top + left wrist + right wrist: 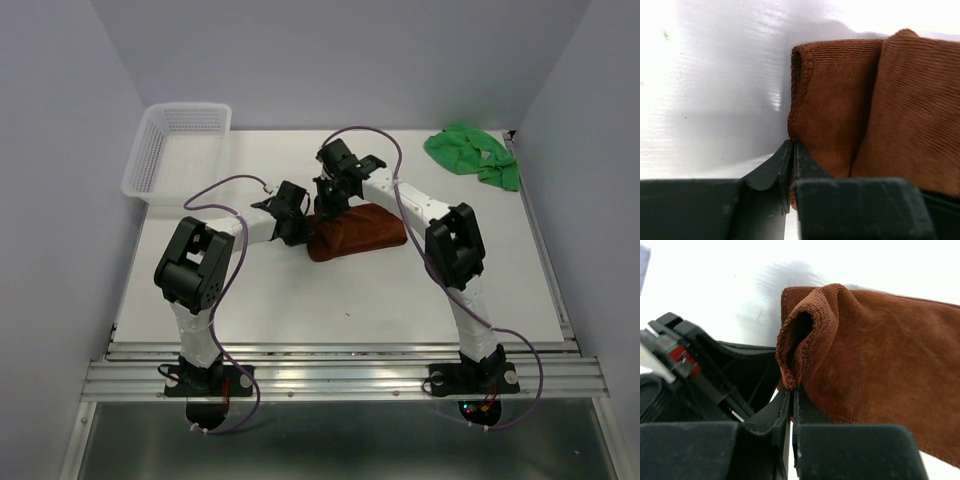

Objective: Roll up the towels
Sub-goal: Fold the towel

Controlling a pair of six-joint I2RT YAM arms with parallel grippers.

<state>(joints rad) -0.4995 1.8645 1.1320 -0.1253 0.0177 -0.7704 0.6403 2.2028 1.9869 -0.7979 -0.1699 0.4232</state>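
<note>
While the brown towel [358, 232] looks only part rolled, the green towel [470, 152] lies crumpled, untouched.
The left gripper [792, 150] and right gripper [791, 392] pinch the brown towel's hem, jaws pressed together.

Plain pale lilac walls [340, 60] box in a white table [330, 300], with a metal rail [340, 375] along 6 o'clock, pretty glary light.

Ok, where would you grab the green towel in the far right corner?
Probably the flap trailing from the green towel toward the near right, pinched from above: the rest is a crumpled heap with no clean edge; that flap lies flatter.
</note>
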